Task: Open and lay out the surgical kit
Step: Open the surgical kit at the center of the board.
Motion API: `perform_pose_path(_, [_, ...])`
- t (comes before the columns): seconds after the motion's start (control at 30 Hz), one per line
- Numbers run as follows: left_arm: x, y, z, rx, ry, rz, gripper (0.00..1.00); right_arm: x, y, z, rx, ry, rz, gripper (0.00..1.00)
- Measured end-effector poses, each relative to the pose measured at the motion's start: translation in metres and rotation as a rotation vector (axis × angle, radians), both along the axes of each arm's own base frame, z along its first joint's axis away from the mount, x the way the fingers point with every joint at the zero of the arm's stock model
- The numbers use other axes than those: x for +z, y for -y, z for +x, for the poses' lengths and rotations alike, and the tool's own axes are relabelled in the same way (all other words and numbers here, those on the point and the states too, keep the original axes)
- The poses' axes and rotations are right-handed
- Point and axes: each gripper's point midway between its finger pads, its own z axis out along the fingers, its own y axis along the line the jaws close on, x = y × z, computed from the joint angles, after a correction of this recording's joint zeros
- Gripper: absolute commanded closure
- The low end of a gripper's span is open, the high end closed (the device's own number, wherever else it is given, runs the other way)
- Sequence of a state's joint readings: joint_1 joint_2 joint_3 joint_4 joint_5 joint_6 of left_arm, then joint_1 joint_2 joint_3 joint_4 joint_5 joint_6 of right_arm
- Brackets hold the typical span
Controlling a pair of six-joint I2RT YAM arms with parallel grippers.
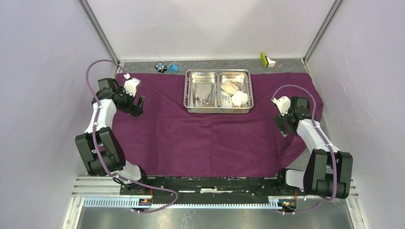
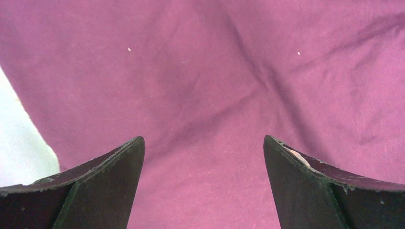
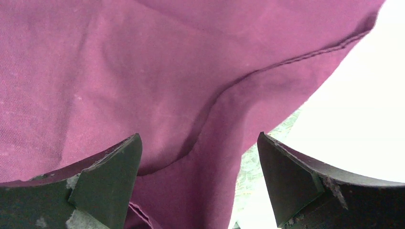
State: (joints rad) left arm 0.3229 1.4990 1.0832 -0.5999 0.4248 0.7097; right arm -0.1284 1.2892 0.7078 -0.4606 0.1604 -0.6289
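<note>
over purple cloth (image 1: 205,138), left hand (image 1: 138,107) and right hand (image 1: 282,126) both spread wide, gripping nothing.

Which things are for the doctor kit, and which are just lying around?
Kit:
purple cloth
steel tray
metal tools
white gauze

Lying about:
blue block
black-and-blue toy
yellow-and-white thing by the back wall
</note>
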Motion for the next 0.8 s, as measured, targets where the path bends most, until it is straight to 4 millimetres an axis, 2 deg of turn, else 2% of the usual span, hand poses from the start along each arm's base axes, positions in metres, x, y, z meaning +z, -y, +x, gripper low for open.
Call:
perform_pose_path(0.17, [0.012, -0.005, 0.016, 0.018, 0.027, 0.001, 0.0, 0.024, 0.003, 0.005, -0.039, 0.128, -0.016, 0.02])
perform_pose_path(0.23, [0.013, -0.006, 0.022, 0.032, 0.024, -0.009, 0.0, 0.039, 0.004, 0.006, -0.048, 0.197, -0.022, 0.02])
perform_pose_path(0.37, [0.011, -0.008, 0.034, 0.067, 0.003, -0.037, 0.0, 0.049, 0.006, 0.002, -0.06, 0.25, -0.037, 0.02])
perform_pose_path(0.5, [0.008, -0.007, 0.041, 0.103, -0.019, -0.069, 0.0, 0.04, 0.005, -0.006, -0.065, 0.232, -0.037, 0.02])
perform_pose_path(0.6, [0.008, -0.005, 0.04, 0.125, -0.033, -0.09, 0.0, 0.027, 0.004, -0.012, -0.065, 0.192, -0.033, 0.07])
perform_pose_path(0.67, [0.007, -0.003, 0.039, 0.132, -0.04, -0.097, 0.0, 0.018, 0.004, -0.017, -0.065, 0.162, -0.032, 0.14])
perform_pose_path(0.8, [0.006, -0.004, 0.038, 0.139, -0.046, -0.086, 0.0, 0.006, 0.01, -0.031, -0.078, 0.108, -0.07, 0.36])
